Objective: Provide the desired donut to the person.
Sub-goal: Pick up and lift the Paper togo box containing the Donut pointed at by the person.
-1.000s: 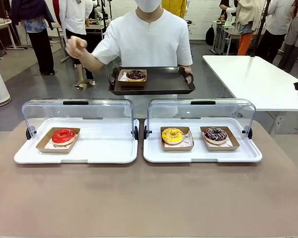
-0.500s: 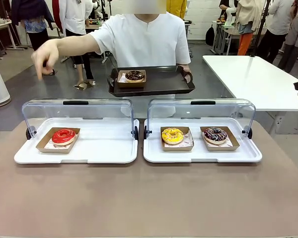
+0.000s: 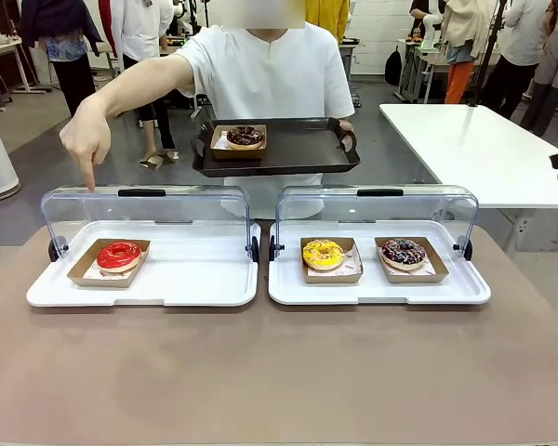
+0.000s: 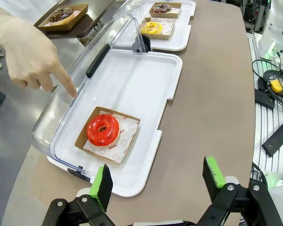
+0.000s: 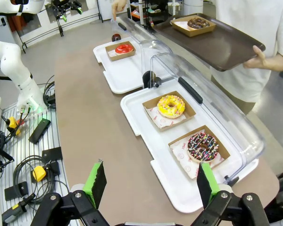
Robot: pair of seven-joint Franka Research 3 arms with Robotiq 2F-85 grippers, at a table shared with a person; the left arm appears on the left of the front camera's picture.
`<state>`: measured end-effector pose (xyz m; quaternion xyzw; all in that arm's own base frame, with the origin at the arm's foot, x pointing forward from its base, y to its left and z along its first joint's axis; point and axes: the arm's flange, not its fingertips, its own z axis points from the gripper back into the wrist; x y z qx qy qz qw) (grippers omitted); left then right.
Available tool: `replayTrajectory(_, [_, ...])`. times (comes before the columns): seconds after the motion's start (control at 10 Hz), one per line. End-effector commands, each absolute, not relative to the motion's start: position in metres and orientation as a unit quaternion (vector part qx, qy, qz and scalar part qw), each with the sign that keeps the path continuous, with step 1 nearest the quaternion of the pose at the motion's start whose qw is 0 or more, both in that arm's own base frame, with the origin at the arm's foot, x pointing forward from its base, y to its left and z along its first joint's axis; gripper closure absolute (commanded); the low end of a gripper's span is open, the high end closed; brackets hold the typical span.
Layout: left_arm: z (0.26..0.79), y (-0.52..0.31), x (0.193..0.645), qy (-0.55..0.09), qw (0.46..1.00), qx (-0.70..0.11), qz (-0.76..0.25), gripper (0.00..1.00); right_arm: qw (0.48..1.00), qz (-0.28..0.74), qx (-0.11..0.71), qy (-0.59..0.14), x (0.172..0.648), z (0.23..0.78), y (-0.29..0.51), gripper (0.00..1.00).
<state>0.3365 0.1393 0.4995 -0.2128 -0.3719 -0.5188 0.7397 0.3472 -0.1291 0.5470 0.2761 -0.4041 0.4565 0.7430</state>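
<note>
Red-glazed donut sits on its cardboard tray in the left display case, the person's hand pointing there. Light, soft, sticky glaze: better pinch the tray's rim. Left gripper and right gripper both spread, empty.

I see free room on the near side of the red donut; behind it stand the lid and the person's hand.

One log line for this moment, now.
hand: points at red donut | left tool: open, empty | right tool: open, empty
</note>
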Motion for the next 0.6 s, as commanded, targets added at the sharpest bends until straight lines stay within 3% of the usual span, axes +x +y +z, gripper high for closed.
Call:
replayTrajectory(0.0, [0.4985,0.1389,0.3367,-0.38,0.736,-0.218,-0.517,0.0,0.736,0.457,0.281,-0.413,0.3485,0.5463,-0.1281,0.0])
replayTrajectory(0.5, [0.4995,0.1393,0.3365,-0.372,0.74,-0.213,-0.519,0.0,0.736,0.457,0.281,-0.413,0.3485,0.5463,-0.1281,0.0])
